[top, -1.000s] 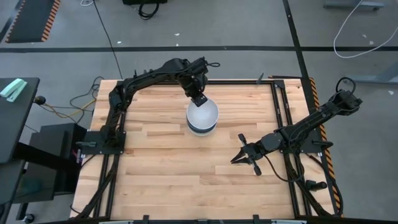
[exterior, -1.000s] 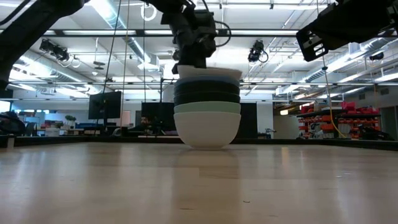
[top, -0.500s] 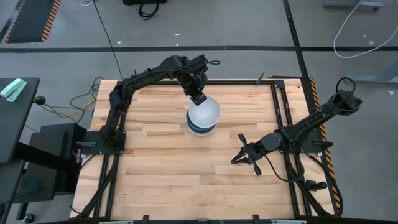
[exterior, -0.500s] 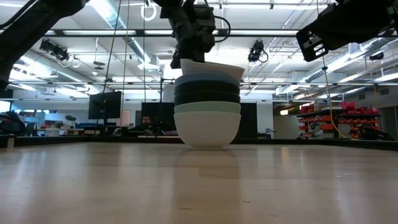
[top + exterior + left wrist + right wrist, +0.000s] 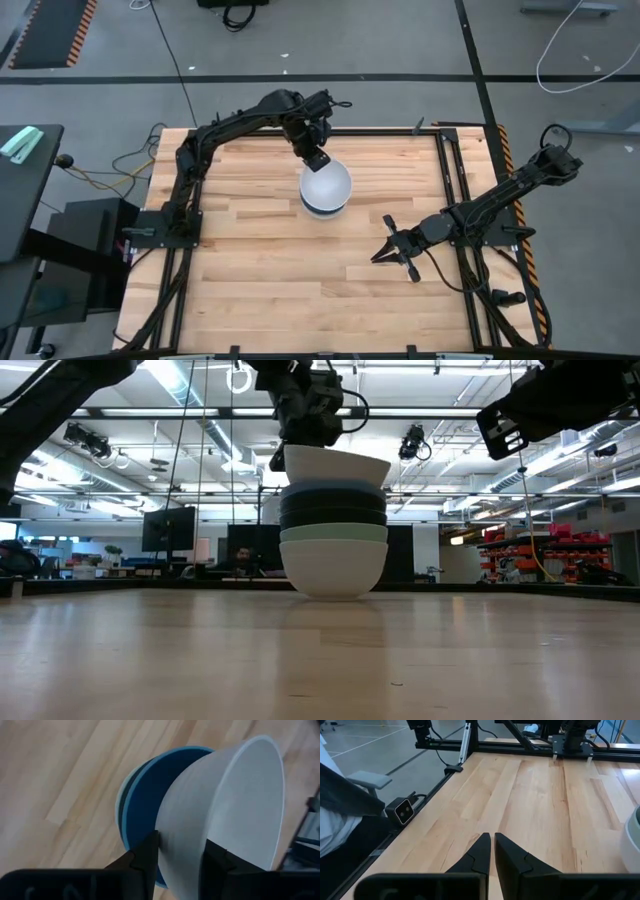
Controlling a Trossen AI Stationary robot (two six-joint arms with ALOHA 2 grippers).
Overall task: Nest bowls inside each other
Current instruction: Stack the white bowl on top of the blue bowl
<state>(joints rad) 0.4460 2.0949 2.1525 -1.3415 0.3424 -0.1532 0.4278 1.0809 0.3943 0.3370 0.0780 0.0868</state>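
The stack of bowls (image 5: 325, 192) stands on the wooden table (image 5: 260, 270), toward the far side of it and a little nearer the left arm's base than the right's. From table height I can count the layers: a white bowl (image 5: 333, 570) at the bottom sitting on the wood, a pale mint green bowl (image 5: 333, 533) nested in it, then dark rims above that — black, with a bluish one on top (image 5: 334, 492), though I cannot tell exactly how many dark bowls are in there. Over all of these is a second white bowl (image 5: 337, 465), tilted, its rim higher on the gripper's side and not seated level in the stack. The left gripper (image 5: 316, 157) hangs just over the far edge of the stack and has that top white bowl pinched by its rim — the left wrist camera shows one finger (image 5: 147, 857) against the outer wall and the other inside, with the blue bowl (image 5: 145, 790) right beneath. The right gripper (image 5: 393, 250) waits well apart from the stack, well above bare wood on the near right of it, its fingers (image 5: 485, 852) drawn nearly together and holding nothing.
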